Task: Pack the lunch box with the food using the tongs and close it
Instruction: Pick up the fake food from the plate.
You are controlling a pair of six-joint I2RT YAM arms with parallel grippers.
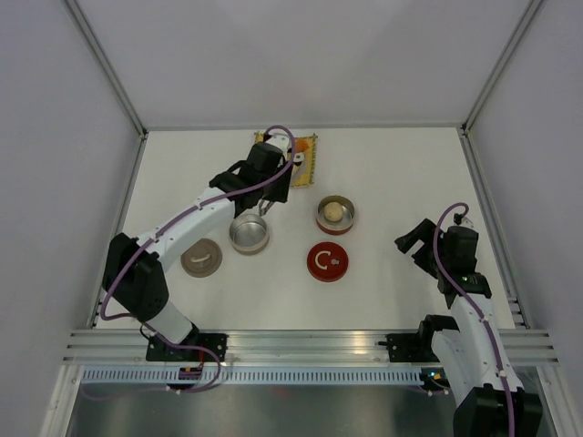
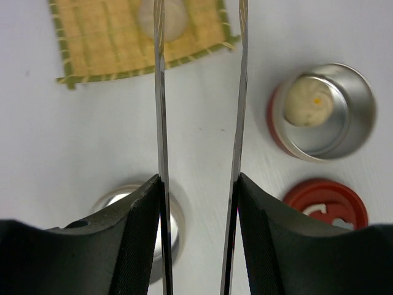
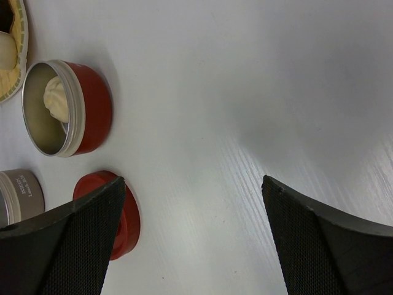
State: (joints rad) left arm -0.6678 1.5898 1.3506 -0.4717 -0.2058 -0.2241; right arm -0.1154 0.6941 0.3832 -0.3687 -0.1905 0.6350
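Tongs [image 2: 161, 123] clamped in left gripper [image 2: 199, 179], tips over bare table near the open grey tin, clear of the blurred white bun [image 2: 175, 21] on the mat. Right gripper [image 3: 193, 181] spread wide, empty, above bench [image 3: 245, 74] at 3 o'clock.

Slim silver tongs [image 2: 161, 110], arms parted, short of a white bun [image 2: 178, 21] on the mat [image 2: 98, 37], another bun [image 2: 309, 103] in open red tin [image 2: 359, 123]

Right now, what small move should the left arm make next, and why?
Probably nudge the tongs towards the white bun on the mat: the tips are short of it, not around it, so squeezing now would likely miss.
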